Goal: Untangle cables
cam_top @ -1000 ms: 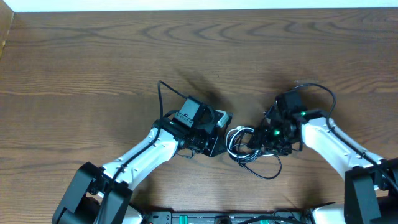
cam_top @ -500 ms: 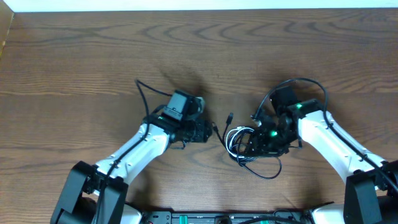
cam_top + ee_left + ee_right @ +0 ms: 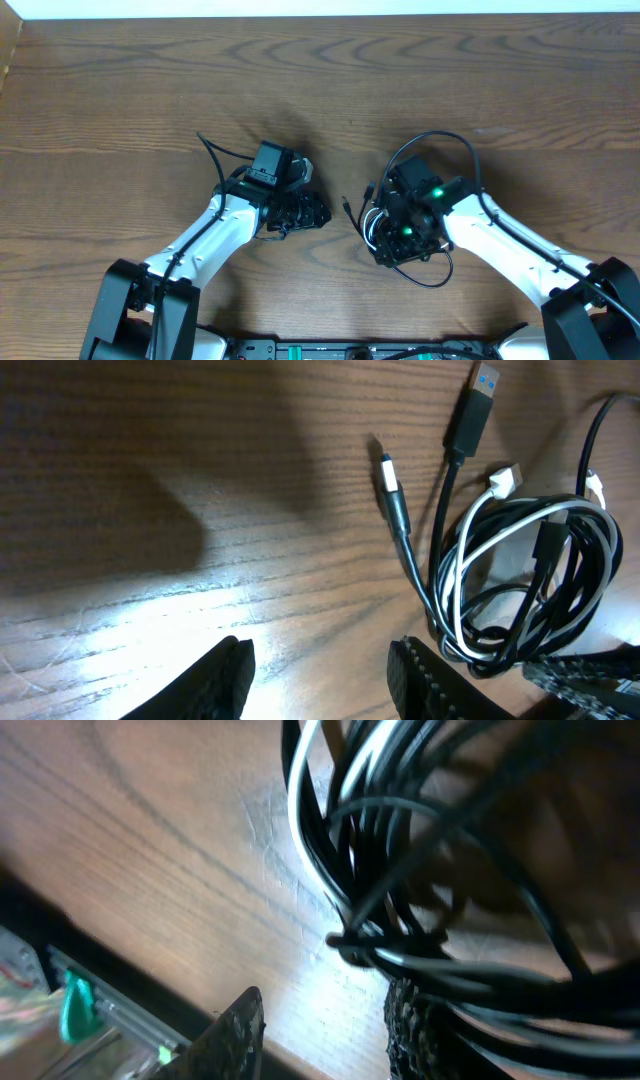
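Observation:
The cables (image 3: pixel 372 224) lie in one tangled coil of black cords and a white one at the table's middle front, with a black loop (image 3: pixel 436 280) trailing toward the front edge. In the left wrist view the coil (image 3: pixel 520 590) sits at the right, and a black USB plug (image 3: pixel 470 410), a slim black plug (image 3: pixel 392 490) and a white plug (image 3: pixel 503 480) stick out of it. My left gripper (image 3: pixel 316 212) (image 3: pixel 320 675) stands open left of the coil, over bare wood. My right gripper (image 3: pixel 388 240) (image 3: pixel 325 1030) hangs over the coil (image 3: pixel 400 870), open; cords cross its right finger (image 3: pixel 415 1020).
The wooden table (image 3: pixel 120 100) runs wide to the back and both sides. A white strip (image 3: pixel 320 8) borders its far edge. The arms' own thicker black wires arch above each wrist (image 3: pixel 430 145). A base rail with green parts (image 3: pixel 330 350) runs along the front edge.
My left gripper has opened and drawn back to the left, away from the coil. My right gripper has shifted left onto the coil, and its jaws have narrowed.

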You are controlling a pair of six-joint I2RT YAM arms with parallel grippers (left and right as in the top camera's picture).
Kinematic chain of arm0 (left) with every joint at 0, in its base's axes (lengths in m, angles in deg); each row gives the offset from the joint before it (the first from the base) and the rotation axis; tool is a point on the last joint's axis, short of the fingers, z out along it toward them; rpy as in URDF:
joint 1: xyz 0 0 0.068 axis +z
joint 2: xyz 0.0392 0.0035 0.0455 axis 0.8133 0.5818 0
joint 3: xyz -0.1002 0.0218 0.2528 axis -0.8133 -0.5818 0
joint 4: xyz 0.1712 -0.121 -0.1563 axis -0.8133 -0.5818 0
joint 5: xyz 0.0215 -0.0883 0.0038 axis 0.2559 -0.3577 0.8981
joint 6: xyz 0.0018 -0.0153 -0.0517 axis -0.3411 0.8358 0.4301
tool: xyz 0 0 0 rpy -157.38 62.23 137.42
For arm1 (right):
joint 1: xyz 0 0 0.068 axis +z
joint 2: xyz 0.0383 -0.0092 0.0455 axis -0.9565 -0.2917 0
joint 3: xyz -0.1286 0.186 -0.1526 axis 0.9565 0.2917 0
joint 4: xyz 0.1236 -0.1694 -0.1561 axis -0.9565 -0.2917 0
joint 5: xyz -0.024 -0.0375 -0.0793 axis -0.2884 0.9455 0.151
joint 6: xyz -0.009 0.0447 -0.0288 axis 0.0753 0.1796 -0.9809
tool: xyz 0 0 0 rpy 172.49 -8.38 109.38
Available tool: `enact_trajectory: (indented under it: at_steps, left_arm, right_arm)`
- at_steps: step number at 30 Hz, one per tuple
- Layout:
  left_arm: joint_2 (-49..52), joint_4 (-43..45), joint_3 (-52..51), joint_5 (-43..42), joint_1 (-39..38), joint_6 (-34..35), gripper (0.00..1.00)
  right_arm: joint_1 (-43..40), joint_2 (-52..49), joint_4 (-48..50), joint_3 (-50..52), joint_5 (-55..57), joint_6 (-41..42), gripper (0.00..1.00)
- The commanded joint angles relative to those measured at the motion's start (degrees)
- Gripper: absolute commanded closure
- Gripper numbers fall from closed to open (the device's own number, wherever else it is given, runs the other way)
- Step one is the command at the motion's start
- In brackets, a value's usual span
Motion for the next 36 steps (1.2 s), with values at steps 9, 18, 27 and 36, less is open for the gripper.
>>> enact_trajectory:
  at_steps: [9,18,27,36]
  left_arm:
    - [0.98,-0.20,0.15,-1.55,-1.60,0.11,0.52]
    - [0.98,0.11,0.15,-1.55,-1.62,0.11,0.52]
    - [0.98,0.44,0.90,-4.39,-1.62,0.55,0.51]
    - [0.96,-1.33,5.66,-5.16,-1.62,1.57,0.51]
  right_arm:
    - [6.80,0.28,0.74,0.44,8.09,6.80,0.71]
    - [11.91,0.28,2.73,2.36,16.06,8.72,0.71]
    - [13.07,0.28,10.32,6.75,20.41,8.68,0.81]
    - [13.03,0.28,10.95,6.75,22.93,8.63,0.60]
